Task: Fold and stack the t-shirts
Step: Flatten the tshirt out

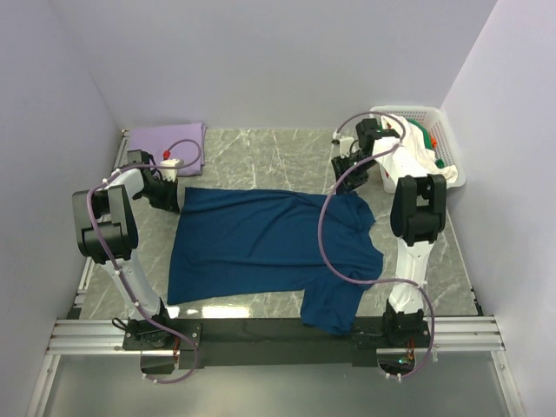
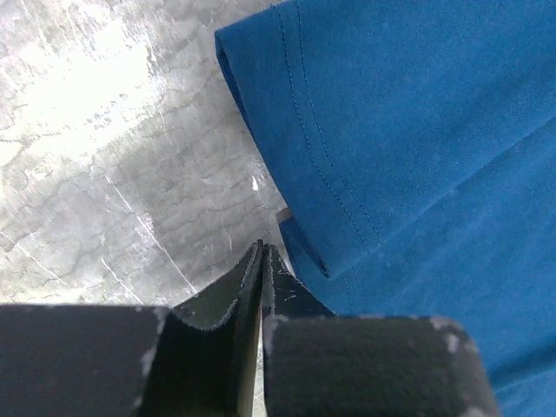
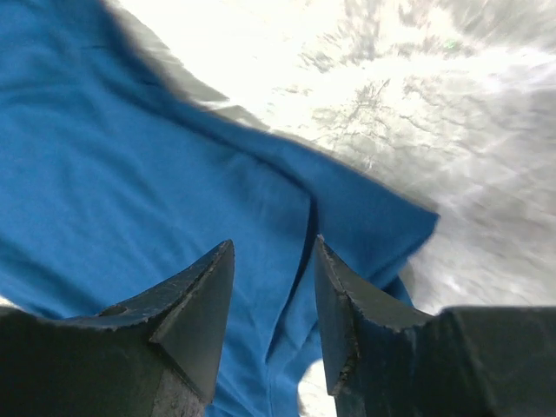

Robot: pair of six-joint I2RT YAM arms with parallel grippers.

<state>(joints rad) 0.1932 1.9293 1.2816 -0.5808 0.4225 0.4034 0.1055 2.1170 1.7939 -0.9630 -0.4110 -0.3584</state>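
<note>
Left claw (image 2: 262,252): jaws pressed together with no cloth seen between them, tip low over the tabletop (image 1: 261,148).
Right claw (image 3: 274,248): jaws about half apart, holding nothing, hovering over blue cloth.
Risk, near edge: one sleeve of the navy t-shirt (image 1: 261,243) laps over the tabletop's near edge, so a pull that way could drag more off.
Risk, left claw: closed beside the hem, not on it, it would likely lift nothing.
Risk, right claw: a crease lies below, so a pinch there may gather extra layers and skew the fold.
Navy t-shirt: spread across the tabletop's middle, far-left corner just beside the left claw, far-right corner under the right claw.
Far corners: lavender t-shirt (image 1: 167,139) far-left, basket (image 1: 447,169) far-right.
</note>
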